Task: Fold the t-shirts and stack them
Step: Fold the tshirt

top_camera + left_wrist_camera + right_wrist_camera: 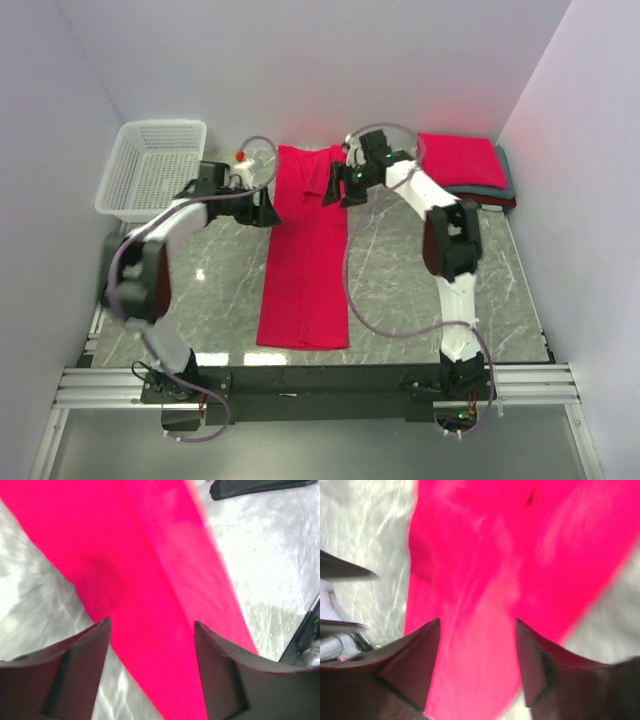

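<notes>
The red t-shirt [303, 265] lies flat as a narrow strip down frame centre, which I judge ready for a crosswise fold. Left gripper [262, 210] and right gripper [340, 190] flank its upper end. The wrist views show both with jaws apart and empty. Only the top view shows the folded stack [465, 165], upper right.

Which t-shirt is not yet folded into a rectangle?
The bright red t-shirt, stretched as a long strip down the middle of the table. The others are folded rectangles in a stack at the far right corner, red over grey.
</notes>
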Robot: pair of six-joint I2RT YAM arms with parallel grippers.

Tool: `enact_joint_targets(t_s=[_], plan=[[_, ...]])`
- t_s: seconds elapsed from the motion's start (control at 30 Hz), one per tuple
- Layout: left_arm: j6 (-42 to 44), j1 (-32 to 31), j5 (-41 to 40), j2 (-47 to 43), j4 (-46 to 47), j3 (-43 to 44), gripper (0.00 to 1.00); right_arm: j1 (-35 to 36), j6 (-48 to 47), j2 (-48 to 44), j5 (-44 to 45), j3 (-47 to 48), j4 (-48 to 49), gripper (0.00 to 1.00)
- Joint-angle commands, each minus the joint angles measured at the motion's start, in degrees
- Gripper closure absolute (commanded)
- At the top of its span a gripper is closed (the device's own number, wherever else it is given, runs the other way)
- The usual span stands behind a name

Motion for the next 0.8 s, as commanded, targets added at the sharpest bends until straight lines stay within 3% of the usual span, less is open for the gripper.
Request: enact_joint_targets(t_s=[0.0, 0.07, 0.1, 0.2, 0.3, 0.4, 0.53, 0.6, 0.67, 0.7, 0.77], plan=[[11.4, 1.2, -1.9, -19.1, 3.0, -5.1, 0.25, 1.3, -13.4, -20.6, 9.3, -4.1, -1.4, 0.26], [16.3, 1.2, -4.0, -27.0, 0.2, -7.6, 0.04, 2.3, -19.7, -29.6, 12.7, -8.9, -0.7, 0.23], [17.7, 1.2, -4.8, -29.3, -0.4, -8.1, 0.01, 2.7, -21.4, -32.4, 15.2, -10.4, 0.4, 0.22], [18.6, 1.2, -9.2, -35.6, -1.0, -9.8, 0.01, 4.6, -29.1, -44.9, 17.6, -22.1, 9.2, 0.14], [19.4, 1.2, -10.8, -38.4, -2.1, -9.5, 0.01, 8.1, -35.9, -57.6, 22.7, -31.5, 17.8, 0.13], [21.6, 1.2, -8.4, -37.9, -6.8, -7.0, 0.01, 11.7, -45.3, -63.3, 20.2, -35.7, 16.7, 0.11], [45.8, 1.2, 4.5, -37.3, -30.8, -3.7, 0.01, 22.9, -57.3, -64.5, 22.9, -36.9, 1.6, 0.11], [58.3, 1.1, 6.4, -40.5, -34.3, -10.5, 0.01, 27.0, -57.8, -65.0, 24.6, -41.2, -3.6, 0.14], [62.4, 1.1, 5.8, -47.2, -33.7, -16.7, 0.01, 30.4, -55.7, -66.2, 22.2, -46.5, -2.9, 0.14], [70.5, 1.1, 6.1, -49.3, -35.2, -22.3, 0.00, 31.5, -55.5, -67.6, 22.1, -51.7, -2.0, 0.14], [76.8, 1.0, 7.4, -55.1, -38.0, -27.7, 0.01, 34.4, -56.0, -68.5, 22.6, -56.4, 0.4, 0.14]])
